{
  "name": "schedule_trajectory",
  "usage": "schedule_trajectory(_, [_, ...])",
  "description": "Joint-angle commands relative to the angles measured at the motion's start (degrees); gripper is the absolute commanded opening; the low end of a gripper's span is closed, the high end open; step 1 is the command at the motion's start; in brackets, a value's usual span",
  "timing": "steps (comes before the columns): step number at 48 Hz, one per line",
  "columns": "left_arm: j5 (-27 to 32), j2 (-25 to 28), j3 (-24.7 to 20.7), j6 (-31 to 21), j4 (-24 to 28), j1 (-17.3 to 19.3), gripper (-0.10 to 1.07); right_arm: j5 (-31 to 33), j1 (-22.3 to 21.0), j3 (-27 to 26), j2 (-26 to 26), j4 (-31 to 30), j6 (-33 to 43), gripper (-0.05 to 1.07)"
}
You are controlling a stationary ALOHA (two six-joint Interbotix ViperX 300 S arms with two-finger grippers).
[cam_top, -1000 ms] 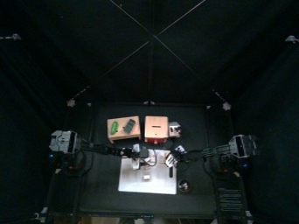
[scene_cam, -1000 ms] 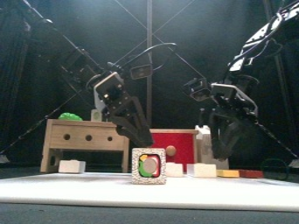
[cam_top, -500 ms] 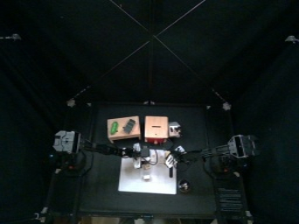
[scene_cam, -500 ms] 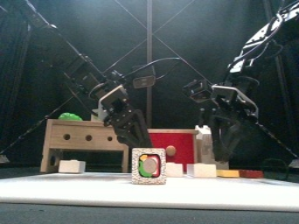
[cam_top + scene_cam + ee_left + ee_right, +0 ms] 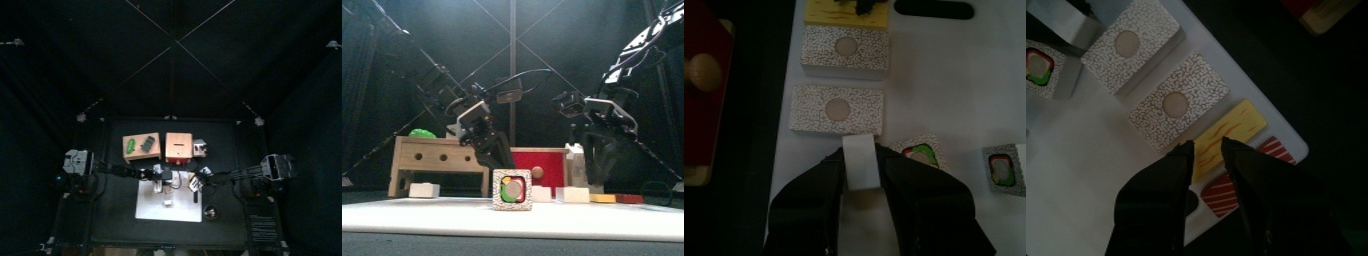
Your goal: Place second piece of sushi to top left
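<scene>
The left gripper (image 5: 862, 170) hangs low over the back of the white board (image 5: 422, 215), its jaws pinching a narrow white strip (image 5: 859, 162); the jaws look partly spread around it. Just beyond its tips lies a speckled rice block (image 5: 838, 110), another (image 5: 846, 48) farther on. The upright sushi piece (image 5: 510, 190) stands in from the board's near edge, to the gripper's side. The right gripper (image 5: 1209, 160) hovers at the right, jaws narrowly parted, holding nothing.

No text, label or number can be read anywhere.
</scene>
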Motion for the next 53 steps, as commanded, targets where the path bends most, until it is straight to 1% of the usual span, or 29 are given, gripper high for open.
schedule_trajectory(1, [0.0,-2.5,-0.3,0.1,0.9,-0.3,0.64,-0.1,0.1,-1.0,-1.0,-0.2,0.1,0.70])
schedule_trajectory(6, [0.0,-4.8,1.1,0.0,1.6,-0.4,0.64,-0.1,0.1,-1.0,-0.8,-0.1,0.0,0.70])
schedule_trajectory(12, [0.1,-8.4,3.9,0.1,2.3,-0.6,0.64,-0.2,0.1,-0.9,-0.8,-0.1,0.0,0.70])
schedule_trajectory(16, [0.1,-11.2,6.6,0.1,3.7,-1.0,0.64,-0.1,0.1,-0.9,-0.8,-0.1,0.0,0.70])
schedule_trajectory(24, [0.2,-16.3,12.3,0.1,5.5,-2.8,0.64,-0.1,0.1,-0.9,-1.0,-0.2,0.1,0.70])
schedule_trajectory(29, [0.2,-19.5,15.8,0.0,5.5,-3.7,0.64,-0.1,0.1,-1.1,-0.8,-0.1,0.1,0.70])
schedule_trajectory(34, [0.2,-22.1,18.2,0.0,5.4,-4.4,0.64,-0.2,0.1,-1.1,-0.7,0.1,0.1,0.70])
schedule_trajectory(44, [-0.4,-25.5,23.3,0.0,5.6,-4.3,0.64,-0.1,0.1,-1.5,-0.4,0.1,0.1,0.70])
schedule_trajectory(53, [-0.6,-27.4,26.3,0.0,5.6,-4.2,0.64,-0.1,0.1,-2.2,0.0,0.1,0.1,0.70])
